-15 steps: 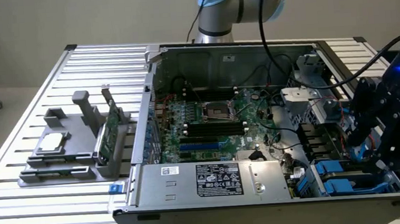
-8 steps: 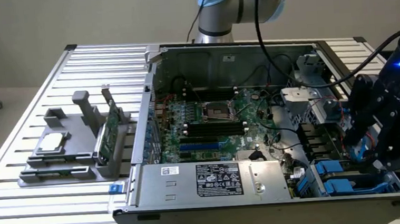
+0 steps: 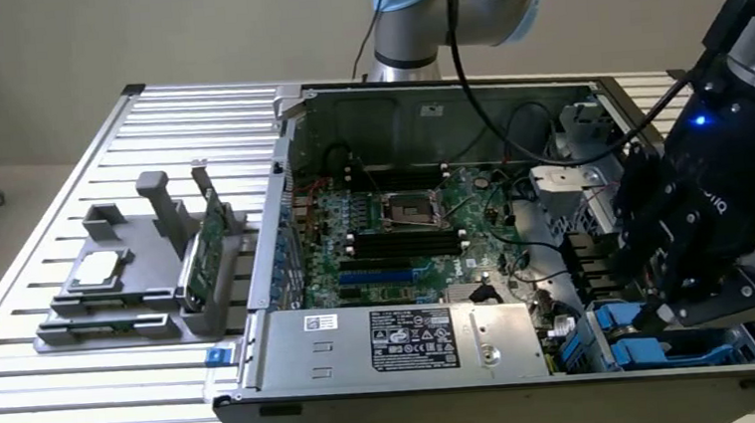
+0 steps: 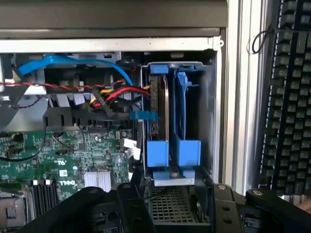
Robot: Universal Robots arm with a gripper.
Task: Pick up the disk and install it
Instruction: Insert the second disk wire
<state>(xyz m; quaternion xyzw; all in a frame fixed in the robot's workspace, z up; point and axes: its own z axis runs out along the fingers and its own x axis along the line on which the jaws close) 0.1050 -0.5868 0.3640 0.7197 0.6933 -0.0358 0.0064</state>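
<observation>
The disk stands edge-on in the drive bay of the open computer case, showing a dark edge clipped in a bright blue carrier. A second blue carrier sits in the slot beside it. In the exterior view the blue carriers show at the case's near corner on the exterior view's right. My black gripper hangs just above that bay. In the wrist view my gripper is open, its fingers spread wide just off the carriers' blue end tabs, with nothing between them.
The case holds a green motherboard, a silver power supply along its near edge and loose red, blue and black cables beside the bay. A grey fixture on the exterior view's left carries a silver chip and a green card. A keyboard lies outside the case.
</observation>
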